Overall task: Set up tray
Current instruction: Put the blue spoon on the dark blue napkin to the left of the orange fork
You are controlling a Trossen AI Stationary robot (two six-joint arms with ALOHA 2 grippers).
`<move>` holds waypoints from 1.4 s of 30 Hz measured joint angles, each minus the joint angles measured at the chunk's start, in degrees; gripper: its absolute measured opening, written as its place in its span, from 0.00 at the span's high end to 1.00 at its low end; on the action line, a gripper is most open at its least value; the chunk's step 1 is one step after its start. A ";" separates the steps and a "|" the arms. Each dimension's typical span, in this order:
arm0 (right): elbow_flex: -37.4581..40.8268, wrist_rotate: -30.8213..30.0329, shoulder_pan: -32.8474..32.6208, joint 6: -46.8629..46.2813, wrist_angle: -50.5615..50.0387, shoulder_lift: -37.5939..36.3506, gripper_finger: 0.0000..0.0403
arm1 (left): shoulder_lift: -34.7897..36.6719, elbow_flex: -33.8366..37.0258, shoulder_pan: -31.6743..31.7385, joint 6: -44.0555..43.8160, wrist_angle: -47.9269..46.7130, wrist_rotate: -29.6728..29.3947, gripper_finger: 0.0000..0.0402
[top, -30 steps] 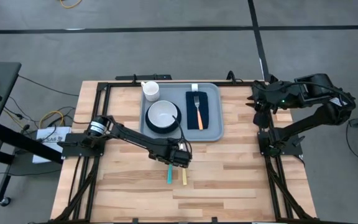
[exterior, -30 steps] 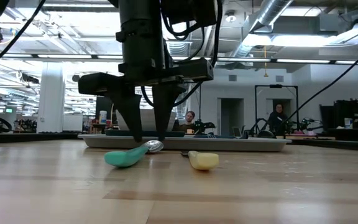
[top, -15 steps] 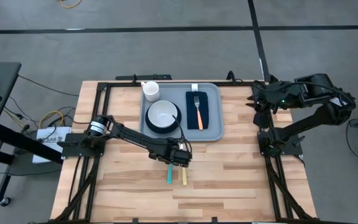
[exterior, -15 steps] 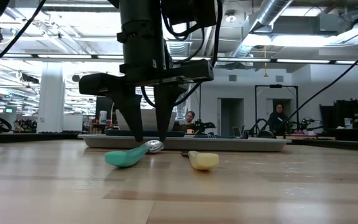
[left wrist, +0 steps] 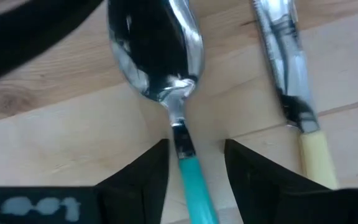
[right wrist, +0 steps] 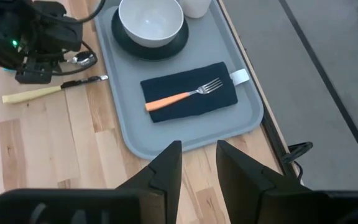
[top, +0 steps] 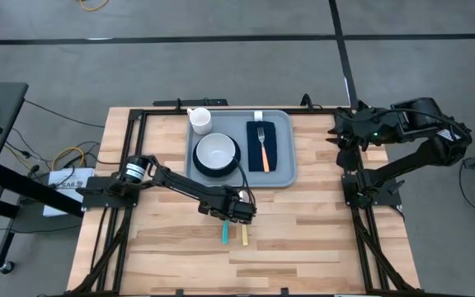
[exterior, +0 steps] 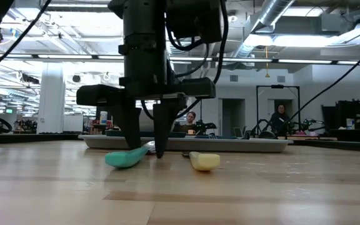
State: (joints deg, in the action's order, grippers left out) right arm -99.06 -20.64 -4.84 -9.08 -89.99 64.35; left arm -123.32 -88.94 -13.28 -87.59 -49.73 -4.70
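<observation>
The tray (top: 283,177) sits at the far middle of the table (top: 320,231), and most of a place setting is already on it. A white bowl (top: 217,152) rests on a dark plate (top: 198,165) in the tray's left half, a white cup (top: 199,120) stands in the far left corner, and a dark napkin (top: 279,144) lies in the right half with an orange-handled fork (top: 261,142) on top of it.

Two pieces are not yet on the tray. A spoon (left wrist: 166,81) with a teal handle and a knife (left wrist: 291,99) with a pale yellow handle lie side by side on the bare wood, just in front of the tray's near edge.

The left gripper (left wrist: 194,165) is down over the spoon. Its two dark fingers (left wrist: 145,174) stand apart on either side of the thin neck where the metal meets the teal handle, with wood showing between each finger and the spoon, so nothing is held yet. From table height the tips look to be at, or nearly at, the tabletop.

The right gripper (right wrist: 197,163) waits off to the right, near the table's far right corner, fingers a little apart and empty.

I judge the setting well along: bowl, cup, napkin and fork are placed, and the spoon and knife remain to be carried over.
</observation>
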 joint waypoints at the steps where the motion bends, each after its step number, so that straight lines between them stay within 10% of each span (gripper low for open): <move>1: 0.08 0.00 0.00 0.00 -0.14 0.00 0.77 | -0.33 -0.07 0.00 0.07 -0.13 0.21 0.64; 22: 0.08 0.04 0.04 0.00 -0.03 0.03 0.77 | -1.10 0.12 -0.02 3.03 -0.86 2.26 0.96; 42: 0.08 0.04 0.04 0.02 -0.03 0.03 0.77 | -1.75 -9.76 -0.33 6.02 -10.28 -1.30 0.93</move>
State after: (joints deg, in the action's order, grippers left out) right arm -98.98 -20.60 -4.80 -9.06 -90.02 64.38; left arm -125.07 -98.70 -13.61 -81.57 -60.01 -6.00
